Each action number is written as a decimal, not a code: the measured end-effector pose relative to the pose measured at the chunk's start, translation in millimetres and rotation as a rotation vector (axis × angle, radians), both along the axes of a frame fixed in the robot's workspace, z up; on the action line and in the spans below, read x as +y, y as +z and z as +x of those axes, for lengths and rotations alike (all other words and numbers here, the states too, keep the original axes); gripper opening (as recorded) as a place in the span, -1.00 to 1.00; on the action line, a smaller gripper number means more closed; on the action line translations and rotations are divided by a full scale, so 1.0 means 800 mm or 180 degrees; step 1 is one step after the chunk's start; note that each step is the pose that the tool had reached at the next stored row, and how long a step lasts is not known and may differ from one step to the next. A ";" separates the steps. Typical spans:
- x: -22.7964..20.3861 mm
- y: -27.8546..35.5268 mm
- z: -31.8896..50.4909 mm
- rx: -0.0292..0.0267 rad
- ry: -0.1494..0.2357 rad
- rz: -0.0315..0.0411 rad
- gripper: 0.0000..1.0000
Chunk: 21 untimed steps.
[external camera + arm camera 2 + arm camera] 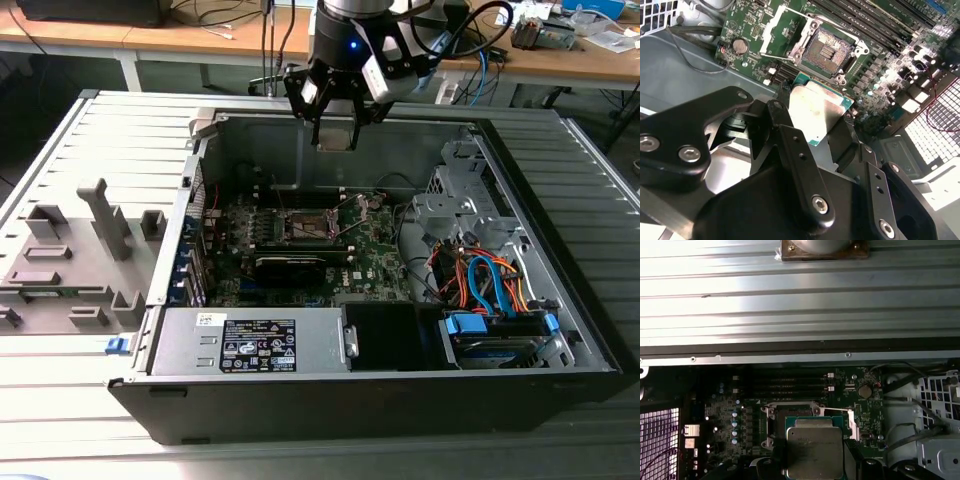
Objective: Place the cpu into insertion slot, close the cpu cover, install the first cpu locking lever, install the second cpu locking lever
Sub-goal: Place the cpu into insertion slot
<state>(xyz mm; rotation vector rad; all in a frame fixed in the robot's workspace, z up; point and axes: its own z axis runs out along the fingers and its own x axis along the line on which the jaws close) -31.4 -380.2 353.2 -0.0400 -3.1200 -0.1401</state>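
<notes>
The pincer [335,138] is clenched on the chip [817,112] by its edges, holding it flat above the open socket [827,50] inside the computer case [400,410], probably to keep it square with the socket.

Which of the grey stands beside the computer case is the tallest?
The post with the crossbar top. It rises well above the low blocks around it.
</notes>
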 end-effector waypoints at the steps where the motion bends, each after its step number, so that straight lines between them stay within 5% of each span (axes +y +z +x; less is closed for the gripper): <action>1: -0.0003 -0.0001 0.000 0.0000 0.0000 0.0000 0.09; 21: -0.0083 -0.0040 0.000 0.0000 0.0000 0.0000 0.09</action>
